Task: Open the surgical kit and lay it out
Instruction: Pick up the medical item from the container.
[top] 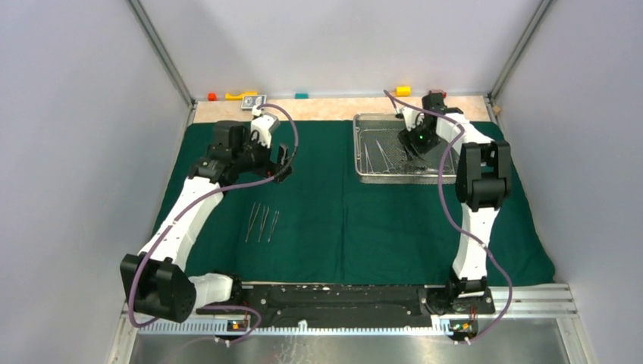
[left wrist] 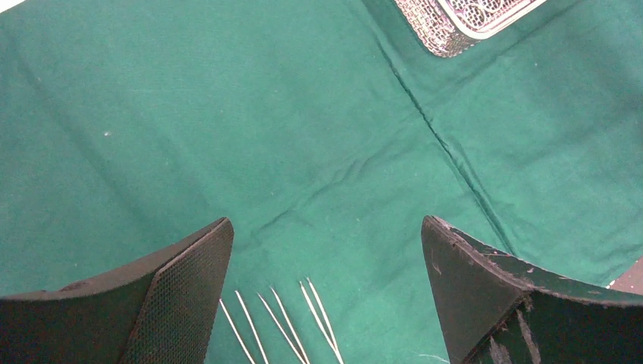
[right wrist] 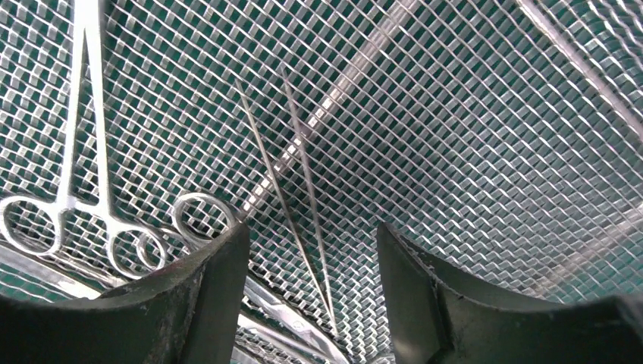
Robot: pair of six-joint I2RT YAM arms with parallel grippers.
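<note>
On a dark green cloth (top: 341, 220) spread across the table, the left gripper (left wrist: 326, 224) hangs over the cloth's left half with its jaws spread wide and nothing between them. Just in front of it, three slim pairs of tweezers (top: 262, 223) lie side by side on the fabric, roughly parallel and close together; the left wrist view catches only their thin tips (left wrist: 280, 322). A crease runs down the middle of the cloth.

To the right, a silver wire-mesh tray (top: 359, 152) sits on the cloth's far right part, with more steel instruments inside. The right gripper (right wrist: 312, 227) is lowered into the tray, its jaws partly apart and straddling one pair of tweezers (right wrist: 299, 189) that lies on the mesh; the fingers (right wrist: 205, 288) do not appear to press on it. A ring-handled clamp (right wrist: 76, 152) rests on the mesh to the left of that gripper, with further ring handles beside it. Small coloured blocks (top: 241, 95) line the bare table edge beyond the cloth.
</note>
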